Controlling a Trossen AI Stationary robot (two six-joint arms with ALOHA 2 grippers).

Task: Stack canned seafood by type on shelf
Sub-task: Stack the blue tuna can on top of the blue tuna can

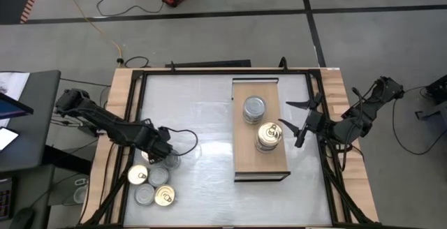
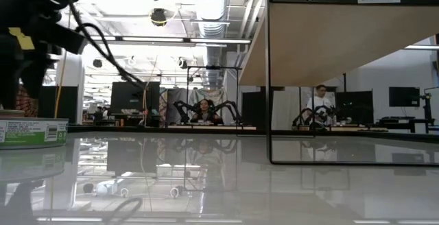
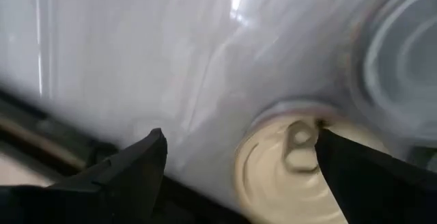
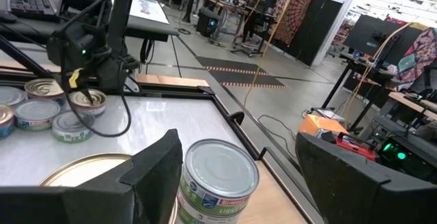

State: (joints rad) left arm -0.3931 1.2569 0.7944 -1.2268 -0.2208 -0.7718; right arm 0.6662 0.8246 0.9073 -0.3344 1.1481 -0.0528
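Gold-lidded round metal tin (image 3: pixel 290 169) likely rigid, slick; grip sidewall. Left end effector (image 3: pixel 239 159) spread above it; right end effector (image 1: pixel 293 121) spread, 3 o'clock of light-wood shelf (image 1: pixel 241 160).

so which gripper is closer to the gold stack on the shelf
Right. The right gripper is open just beside the gold stack; the left gripper is over the loose tins across the table.
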